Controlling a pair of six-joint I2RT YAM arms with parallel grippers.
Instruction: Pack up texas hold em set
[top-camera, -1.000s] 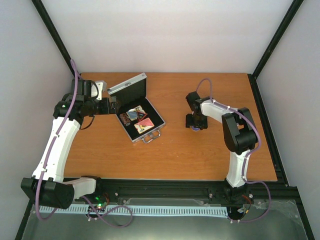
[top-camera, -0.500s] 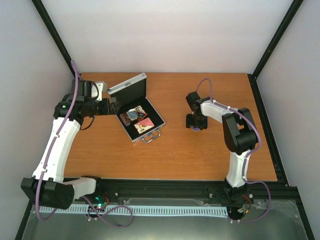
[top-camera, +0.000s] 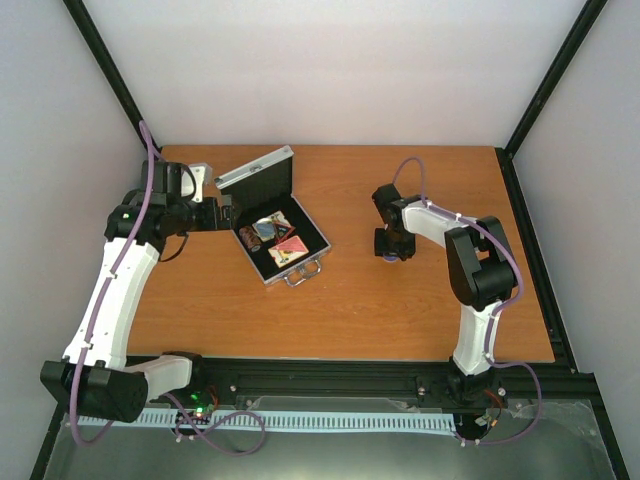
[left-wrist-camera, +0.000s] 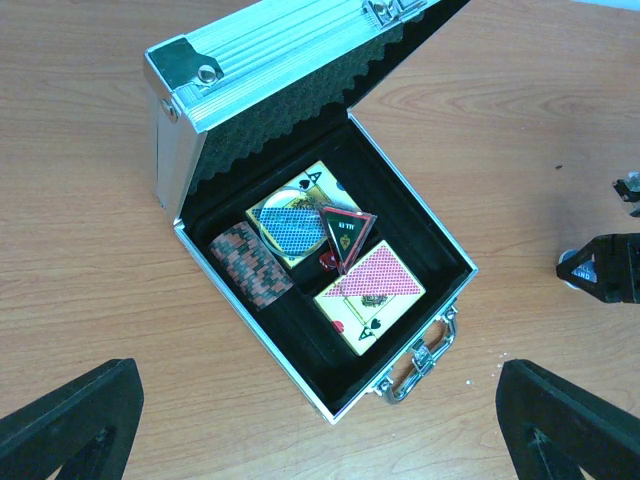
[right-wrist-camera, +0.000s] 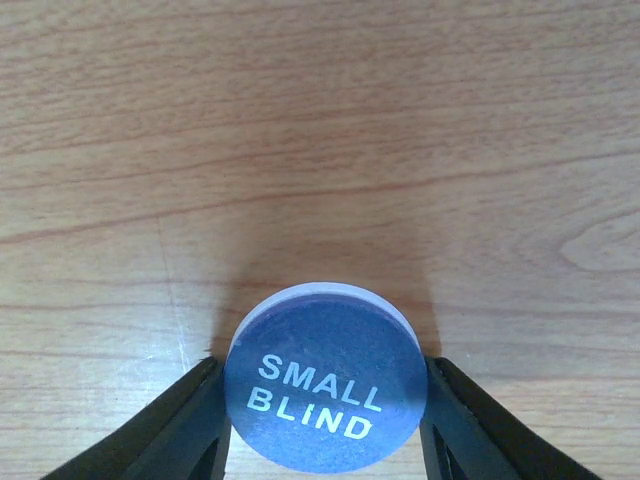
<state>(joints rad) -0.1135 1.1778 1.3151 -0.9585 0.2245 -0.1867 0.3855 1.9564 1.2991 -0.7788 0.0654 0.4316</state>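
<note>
The silver ribbed case lies open on the table left of centre, its lid raised. In the left wrist view the case holds a blue-yellow card pack, a red card pack, a dark chip stack, red dice and a dark triangular piece. My left gripper is open and empty, just left of the case. My right gripper is shut on a blue disc marked SMALL BLIND, low over the table, right of the case.
Black frame posts and white walls surround the wooden table. My right gripper also shows at the right edge of the left wrist view. The case handle points to the near right.
My right gripper's fingers look slightly drawn in around the disc. The left arm and the case have hardly moved.
</note>
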